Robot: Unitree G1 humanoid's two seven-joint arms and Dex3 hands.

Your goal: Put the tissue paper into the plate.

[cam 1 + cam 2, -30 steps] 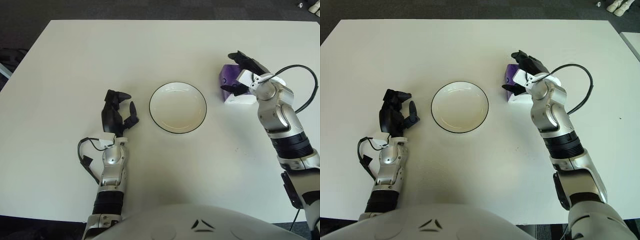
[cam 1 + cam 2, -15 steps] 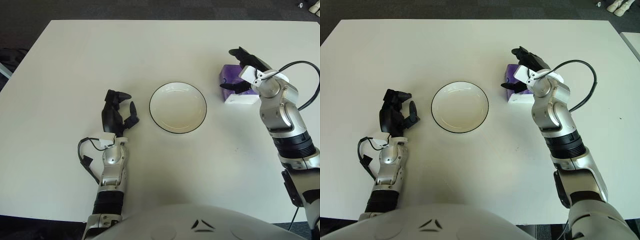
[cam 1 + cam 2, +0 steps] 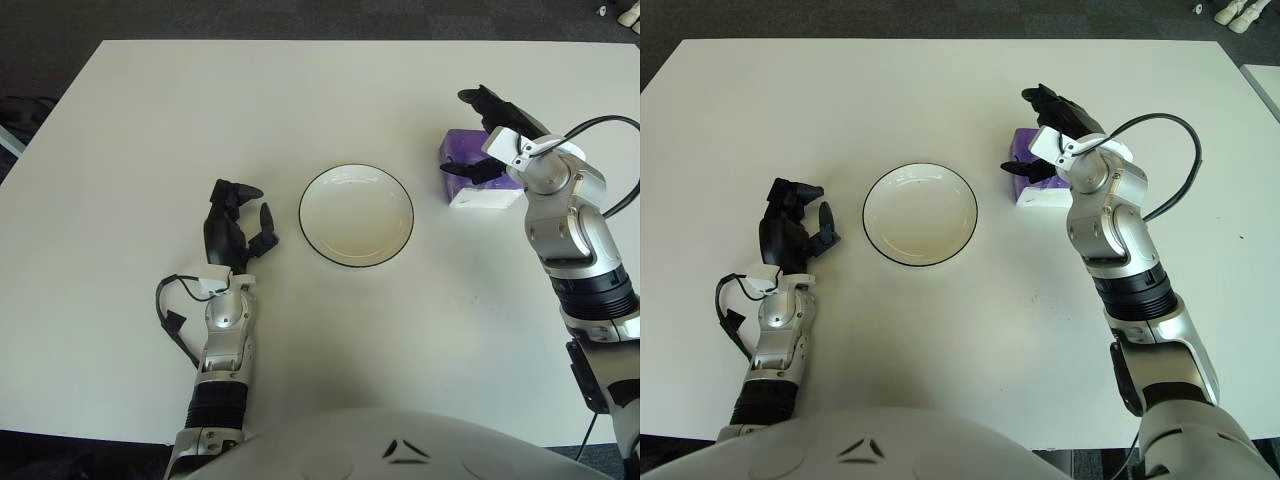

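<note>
Purple and white, the tissue pack (image 3: 474, 175) lies on the worktop (image 3: 150, 120) right of centre in the frame, just beside the plate (image 3: 356, 215) but not touching it. The plate, white with a thin dark rim, sits empty at mid-frame.

The right hand (image 3: 492, 135) is over the pack's far right end, its fingers (image 3: 466, 168) spread: one dark finger reaches down the pack's left side and the others arch above its top. They look released, bracketing the pack but not yet closed on it; whether any fingertip touches the wrapper I cannot tell.

The left hand (image 3: 232, 225) shows left of the plate with its fingers loosely curled, holding nothing.

The pack is likely light and soft, a thin plastic wrapper over compressible paper, so it should give under pressure and may slide on the smooth worktop if nudged from one side. A pinch across its short width, near the middle, with fingers on opposite long faces, seems the safest hold; a grip at one end could let it droop or twist.
</note>
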